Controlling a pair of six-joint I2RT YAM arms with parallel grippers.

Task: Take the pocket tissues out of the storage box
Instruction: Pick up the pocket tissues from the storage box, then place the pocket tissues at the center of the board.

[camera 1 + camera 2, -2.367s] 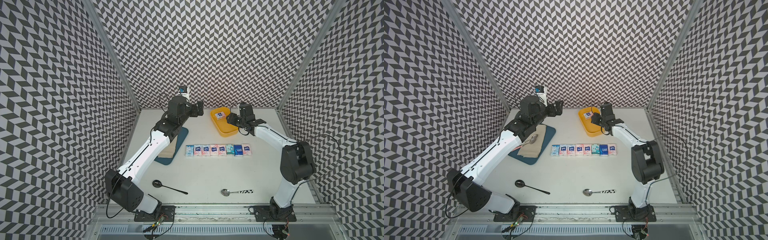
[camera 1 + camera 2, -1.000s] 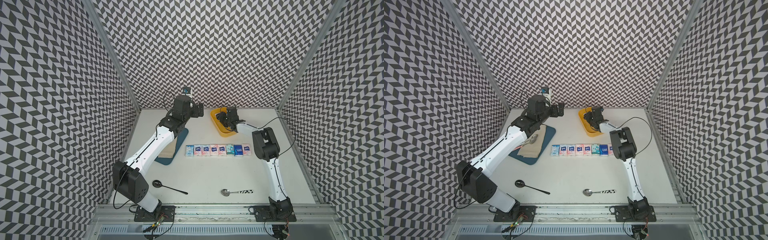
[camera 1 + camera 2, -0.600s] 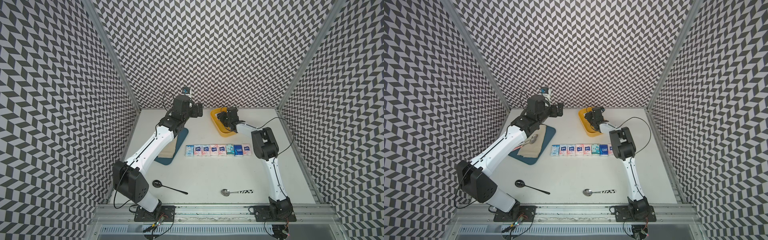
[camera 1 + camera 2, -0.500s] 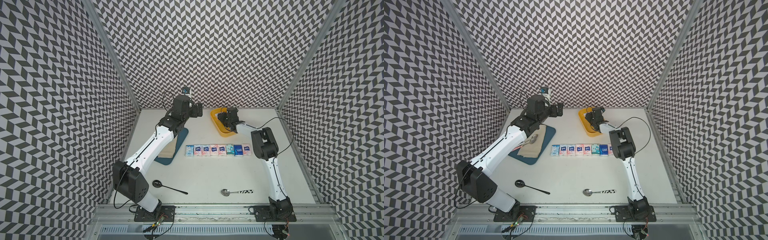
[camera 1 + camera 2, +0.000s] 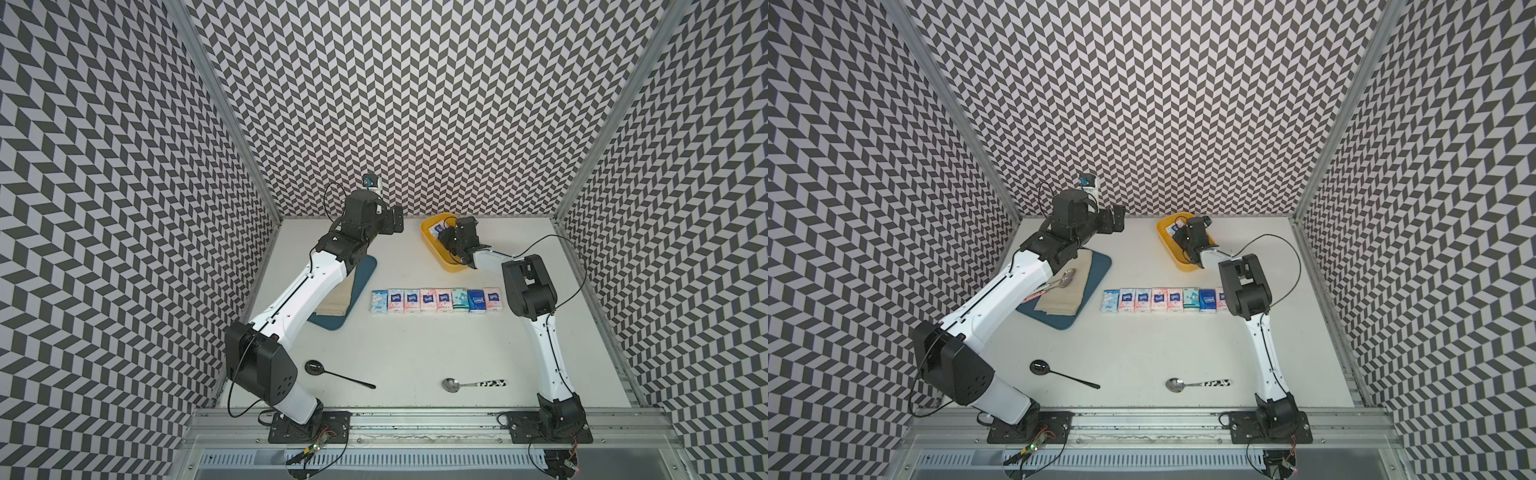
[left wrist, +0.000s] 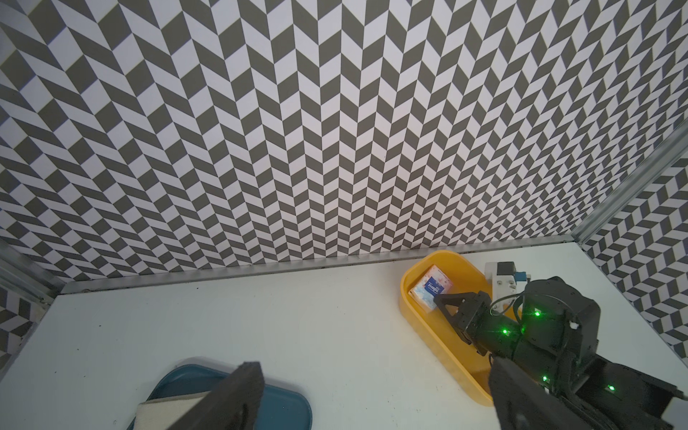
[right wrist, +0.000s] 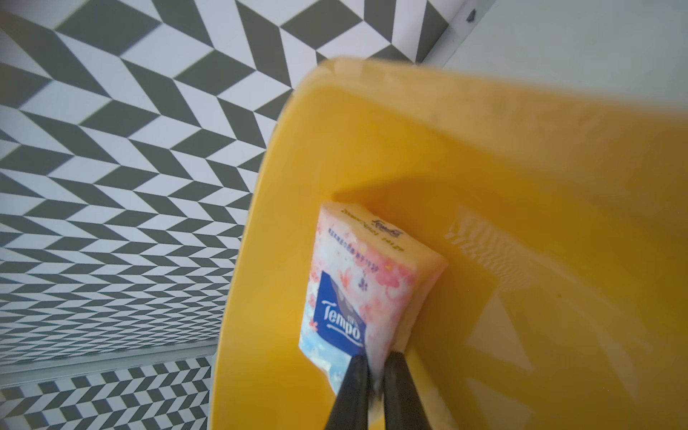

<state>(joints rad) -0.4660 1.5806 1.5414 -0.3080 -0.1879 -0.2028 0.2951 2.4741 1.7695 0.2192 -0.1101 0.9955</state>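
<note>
The yellow storage box [image 5: 432,247] stands at the back of the table near the wall. One white-pink pack of pocket tissues [image 7: 353,283] with a blue logo lies in its far end, tilted up against the wall of the box [image 7: 260,298]. My right gripper [image 7: 376,357] reaches into the box and is closing on that pack's near edge. In both top views the same pack [image 5: 437,228] peeks out beside the right gripper [image 5: 445,235]. Several more packs lie in a row [image 5: 436,300] on the table. My left gripper [image 5: 395,222] hovers open left of the box, holding nothing.
A dark-blue tray [image 5: 1098,268] with a beige cloth and a metal spoon [image 5: 1065,276] lies under the left arm. A black spoon [image 5: 332,372] and a silver spoon [image 5: 469,384] lie near the front edge. The back wall is close behind the box.
My right gripper's jaws are closing on the pack in the box. Before that the right arm folded and reached into the box. The left arm hardly moved.
</note>
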